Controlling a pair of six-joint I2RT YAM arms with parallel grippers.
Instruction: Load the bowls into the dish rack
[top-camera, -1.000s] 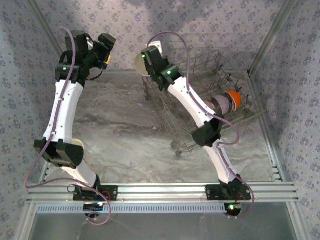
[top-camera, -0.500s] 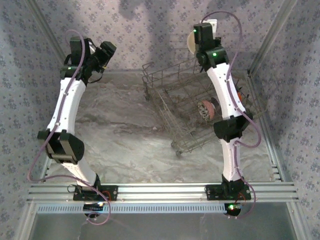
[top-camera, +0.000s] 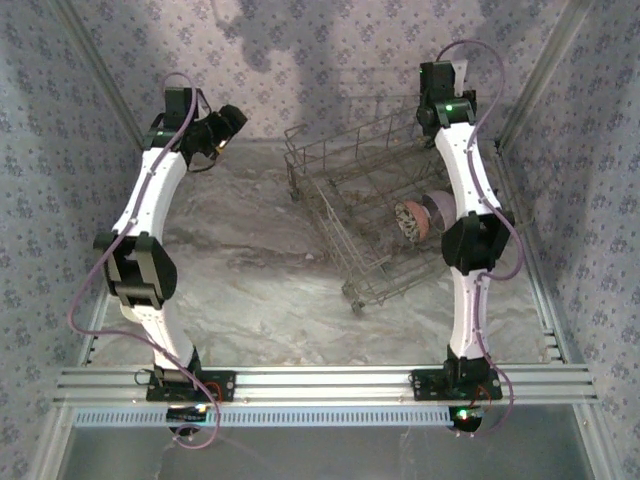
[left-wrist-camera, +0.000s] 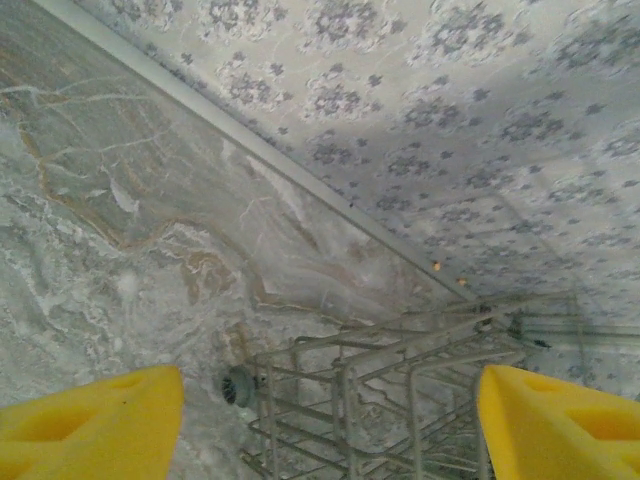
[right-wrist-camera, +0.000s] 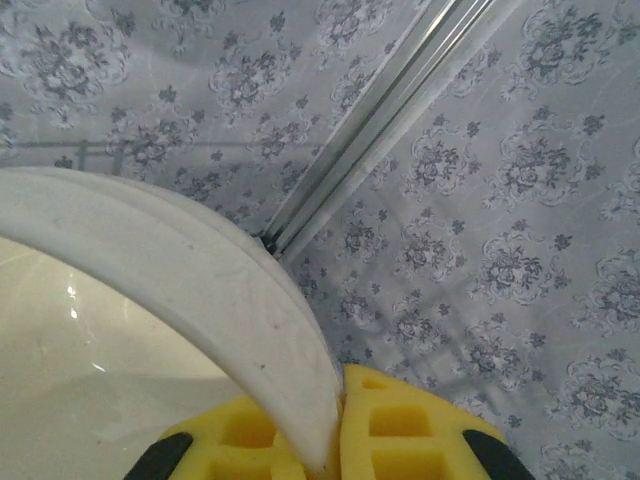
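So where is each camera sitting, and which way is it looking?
Top external: above and behind, looking down at the table and dish rack; left arm and right arm show whole.
Left wrist: on the left arm, looking across the table at the dish rack; the open left gripper frames it.
Right wrist: on the right arm, facing the wall corner; the right gripper pinches a white bowl.
Shared: the first two both see the dish rack.

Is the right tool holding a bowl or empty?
Holding: the right tool pinches the white bowl by its rim between yellow pads.
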